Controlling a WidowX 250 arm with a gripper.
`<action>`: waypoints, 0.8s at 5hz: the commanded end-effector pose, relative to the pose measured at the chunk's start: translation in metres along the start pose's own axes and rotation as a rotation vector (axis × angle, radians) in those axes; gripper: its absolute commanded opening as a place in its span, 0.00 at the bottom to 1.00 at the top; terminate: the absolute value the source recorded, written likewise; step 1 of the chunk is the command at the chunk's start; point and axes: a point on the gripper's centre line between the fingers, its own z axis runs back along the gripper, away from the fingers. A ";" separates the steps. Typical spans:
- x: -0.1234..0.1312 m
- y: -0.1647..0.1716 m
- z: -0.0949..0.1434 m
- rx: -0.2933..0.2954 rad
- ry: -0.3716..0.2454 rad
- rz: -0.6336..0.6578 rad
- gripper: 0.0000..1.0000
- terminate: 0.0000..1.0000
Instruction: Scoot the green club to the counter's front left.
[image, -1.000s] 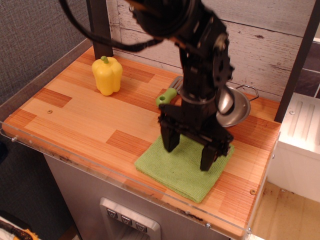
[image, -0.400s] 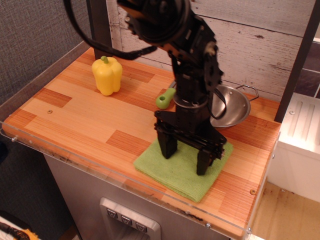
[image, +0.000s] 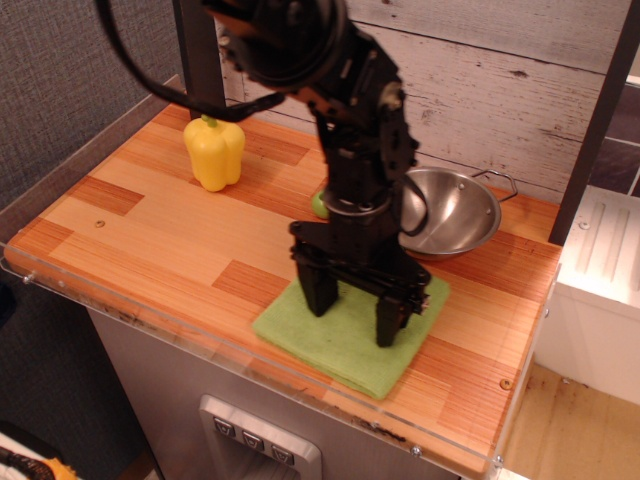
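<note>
While the end effector (image: 352, 317) stands spread open on it, green club (image: 345, 330) flat, corners diagonal to counter (image: 170, 240) edge

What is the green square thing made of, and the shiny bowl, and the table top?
The green cloth looks like soft woven fabric: it is matte, lies flat, and shows a fine weave. The bowl looks like polished steel, since it is silvery and shines like a mirror. The counter looks like smooth wood planks in light and reddish-brown strips with visible grain, edged by clear plastic.
</note>
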 end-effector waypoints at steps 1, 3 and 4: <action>-0.017 0.054 0.005 0.030 -0.002 0.113 1.00 0.00; -0.022 0.099 0.006 0.090 0.019 0.130 1.00 0.00; -0.018 0.119 0.007 0.087 0.035 0.086 1.00 0.00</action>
